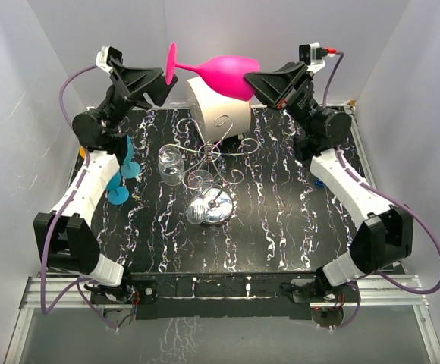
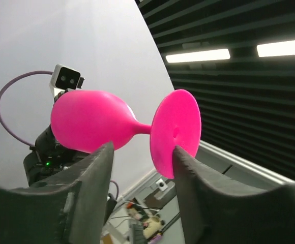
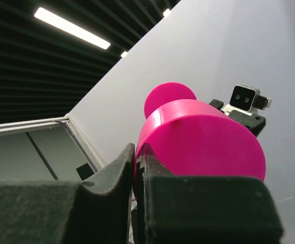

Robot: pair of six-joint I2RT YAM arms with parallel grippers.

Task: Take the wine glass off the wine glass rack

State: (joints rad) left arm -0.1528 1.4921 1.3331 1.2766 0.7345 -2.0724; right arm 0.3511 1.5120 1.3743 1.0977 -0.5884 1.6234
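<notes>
A pink wine glass (image 1: 218, 74) lies on its side in the air above the back of the table, foot to the left. My right gripper (image 1: 252, 82) is shut on the rim of its bowl (image 3: 203, 145), the wall pinched between the fingers (image 3: 122, 168). My left gripper (image 1: 163, 83) is open at the foot (image 2: 175, 132); the disc's edge rests against one fingertip (image 2: 180, 152) and the stem runs above the gap. The wine glass rack (image 1: 214, 159), silver scrolled wire on a chrome base (image 1: 211, 207), stands below on the table with a clear glass (image 1: 170, 164) hanging from it.
A white drum (image 1: 221, 115) lies behind the rack, under the pink glass. Turquoise glasses (image 1: 121, 178) sit by the left arm at the table's left edge. White walls close in on the back and both sides.
</notes>
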